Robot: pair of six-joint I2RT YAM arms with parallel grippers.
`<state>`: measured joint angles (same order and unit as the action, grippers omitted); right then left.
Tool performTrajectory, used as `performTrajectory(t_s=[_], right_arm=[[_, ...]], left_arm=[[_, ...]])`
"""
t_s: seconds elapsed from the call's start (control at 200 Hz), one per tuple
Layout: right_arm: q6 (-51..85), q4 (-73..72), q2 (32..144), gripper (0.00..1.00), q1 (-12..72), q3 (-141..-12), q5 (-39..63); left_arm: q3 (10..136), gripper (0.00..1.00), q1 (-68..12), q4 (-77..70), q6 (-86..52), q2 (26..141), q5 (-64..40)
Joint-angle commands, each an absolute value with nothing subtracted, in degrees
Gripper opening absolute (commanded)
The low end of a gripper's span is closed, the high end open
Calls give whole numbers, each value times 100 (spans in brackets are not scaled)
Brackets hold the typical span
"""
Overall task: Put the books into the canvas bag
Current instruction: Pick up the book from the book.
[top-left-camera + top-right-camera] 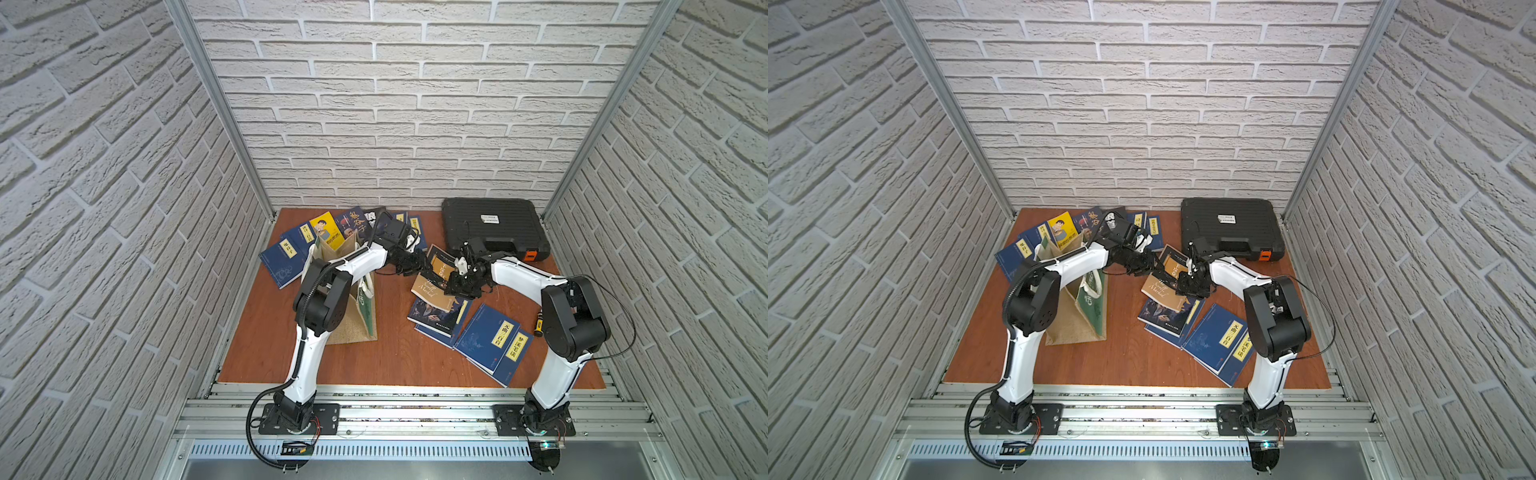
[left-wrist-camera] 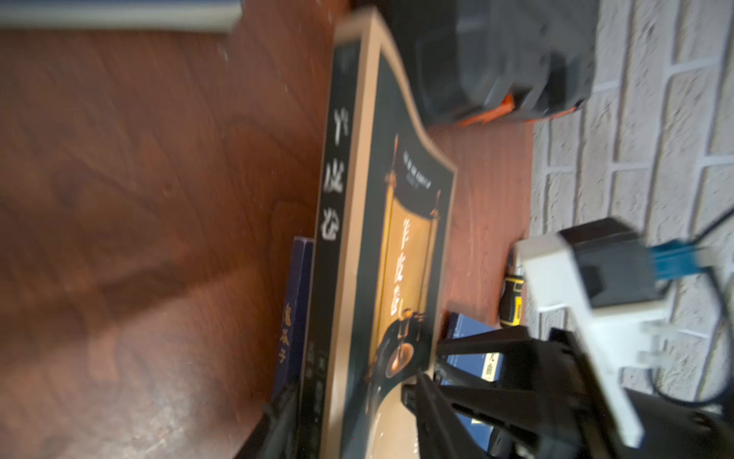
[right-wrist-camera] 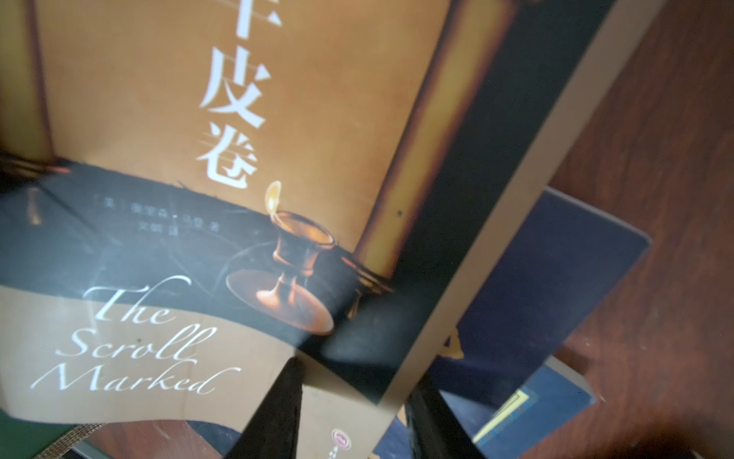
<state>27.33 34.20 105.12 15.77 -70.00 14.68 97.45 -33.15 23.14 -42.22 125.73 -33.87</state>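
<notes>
Right wrist view: my right jaws are part open at the edge of the scroll book [image 3: 238, 198], tilted over navy books [image 3: 556, 278]. My left jaws straddle its spine, grip unclear. Canvas bag [image 1: 353, 326] stands upright under my left arm [image 1: 361, 257].

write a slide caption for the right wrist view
The right hand has its jaws apart at the edge of the scroll-cover book over navy books.
</notes>
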Motion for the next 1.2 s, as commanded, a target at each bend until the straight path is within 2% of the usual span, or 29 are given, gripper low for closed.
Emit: performTrajectory(t_s=[0.0,0.115,0.305,0.51,0.715,0.875,1.195], right_arm=[[2571,3595,10644,41,1644,-6724,1262],[2540,3627,10618,41,1644,-6706,1239],[2465,3664,10282,41,1649,-6680,1159],[2408,3726,9152,45,1652,-6637,814],[2408,3521,7585,52,1649,-6499,787],[2480,2970,6644,60,1653,-6381,1492],[3296,1447,6362,71,1728,-6519,3523]], left_arm=[[9727,48,-3608,2475,-4191,12730,-3984],[9537,39,-3609,2246,-4281,12557,-3993],[9362,13,-3535,2258,-4174,12024,-3683],[9284,1,-3472,2608,-3887,11278,-3203],[8959,0,-3311,2665,-3811,10244,-2888],[8465,0,-3097,2435,-3821,9207,-2884],[6971,0,-2725,321,-4472,7309,-4191]])
